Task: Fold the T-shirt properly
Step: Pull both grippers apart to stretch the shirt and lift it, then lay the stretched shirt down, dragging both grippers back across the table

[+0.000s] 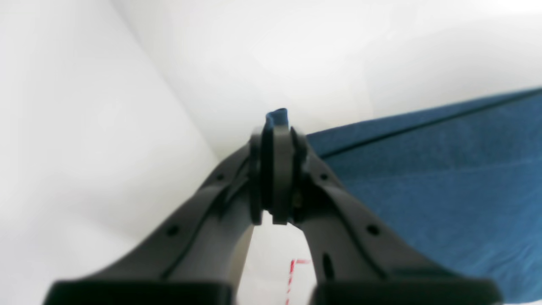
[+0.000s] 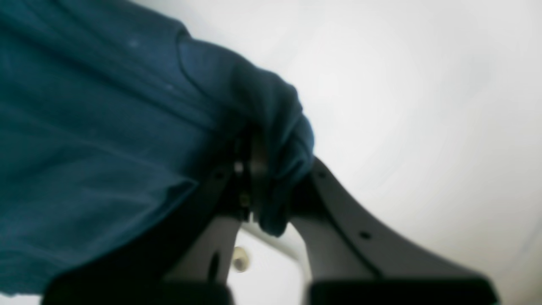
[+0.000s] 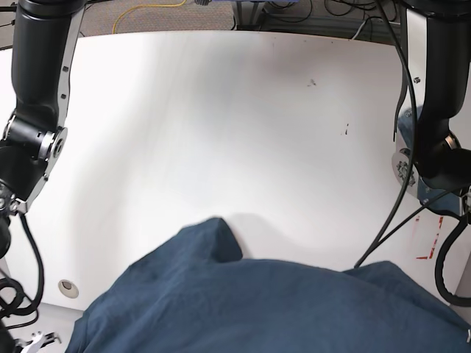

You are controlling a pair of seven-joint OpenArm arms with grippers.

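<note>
The dark teal-navy T-shirt (image 3: 257, 301) fills the bottom of the base view, raised close to the camera, with a peak of cloth near its left middle. Only a bit of each gripper shows in that view; the arms stand at both edges. In the left wrist view my left gripper (image 1: 277, 135) is shut on the T-shirt, a small tip of cloth poking up above the fingertips, and the T-shirt (image 1: 444, 178) spreads taut to the right. In the right wrist view my right gripper (image 2: 266, 169) is shut on a bunched wad of the T-shirt (image 2: 106, 127), which hangs to the left.
The white table (image 3: 221, 132) stretches behind the shirt. A red tape mark (image 3: 427, 254) lies by the right arm's base and shows again as the red tape mark (image 1: 296, 264). A round hole (image 3: 68, 287) sits near the front left edge. Cables run along the back edge.
</note>
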